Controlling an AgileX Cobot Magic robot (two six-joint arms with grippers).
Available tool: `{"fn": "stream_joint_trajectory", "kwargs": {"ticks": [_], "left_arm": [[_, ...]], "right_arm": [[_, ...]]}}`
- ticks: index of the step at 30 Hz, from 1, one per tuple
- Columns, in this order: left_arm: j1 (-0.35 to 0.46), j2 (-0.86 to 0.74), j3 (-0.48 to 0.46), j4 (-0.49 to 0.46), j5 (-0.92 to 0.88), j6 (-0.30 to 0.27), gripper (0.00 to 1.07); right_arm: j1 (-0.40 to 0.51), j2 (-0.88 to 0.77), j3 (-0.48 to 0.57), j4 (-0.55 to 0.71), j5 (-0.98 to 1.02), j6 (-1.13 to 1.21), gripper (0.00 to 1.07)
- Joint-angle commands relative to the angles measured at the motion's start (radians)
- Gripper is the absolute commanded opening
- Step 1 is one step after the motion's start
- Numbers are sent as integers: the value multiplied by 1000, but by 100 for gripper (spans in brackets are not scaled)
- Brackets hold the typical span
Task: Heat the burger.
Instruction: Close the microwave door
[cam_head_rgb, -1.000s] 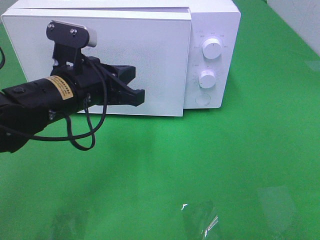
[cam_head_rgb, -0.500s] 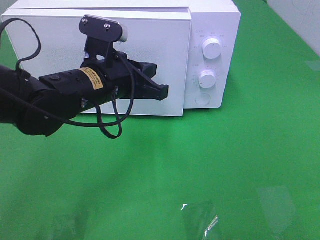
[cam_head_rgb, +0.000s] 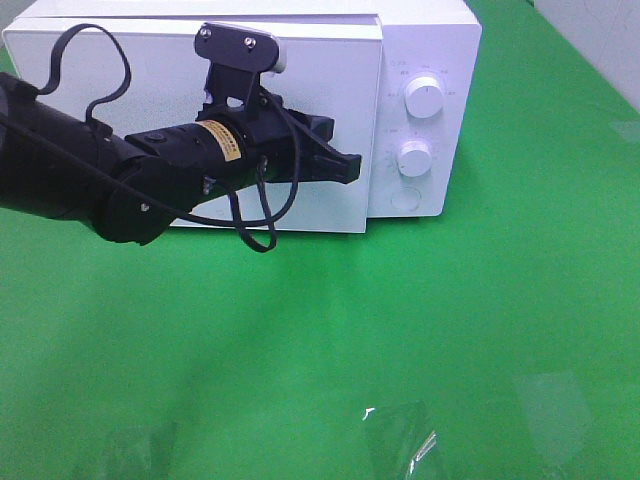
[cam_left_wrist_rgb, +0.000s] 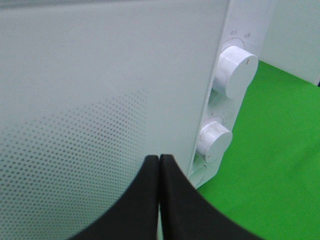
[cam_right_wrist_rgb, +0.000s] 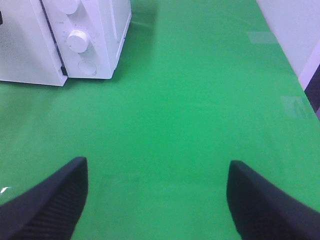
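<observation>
Exterior high view: a white microwave (cam_head_rgb: 425, 40) stands at the back of a green table (cam_head_rgb: 420, 330), its wide white door (cam_head_rgb: 330, 90) lying across the front. To the right of the door is a control panel with an upper knob (cam_head_rgb: 425, 97), a lower knob (cam_head_rgb: 414, 157) and a round button (cam_head_rgb: 405, 199) beneath them. A black arm reaches in from the left, crossing in front of the door, with a small camera (cam_head_rgb: 240, 45) mounted above its wrist and a black cable (cam_head_rgb: 262, 225) looping below. The left gripper (cam_head_rgb: 352, 168) points toward the door's right edge, level with the lower knob. From the left wrist camera, its two black fingers (cam_left_wrist_rgb: 145, 200) are pressed flat together with nothing between them, close in front of the dotted door panel near the edge that meets the controls; whether the tips touch the door cannot be told. From the right wrist camera, the right gripper (cam_right_wrist_rgb: 156, 165) hangs over bare green table well apart from the microwave, its two black fingers spread wide at either side of the frame and holding nothing. The burger shows in none of the views, so where it sits cannot be told.
</observation>
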Motion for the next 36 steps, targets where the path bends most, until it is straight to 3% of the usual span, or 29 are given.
{"fn": "stream_joint_trajectory", "kwargs": {"ticks": [1,15,36], "left_arm": [[-6,10,-26,-9,19,-7,0],[-6,95,-177,-9,88,-4,0],[29,161,-295,-30,115,0,0]], "right_arm": [[-4,-27,0,5,-9,0,73],[-4,-27,0,5,-9,2,73],[-4,-27,0,5,-9,3,73]]}}
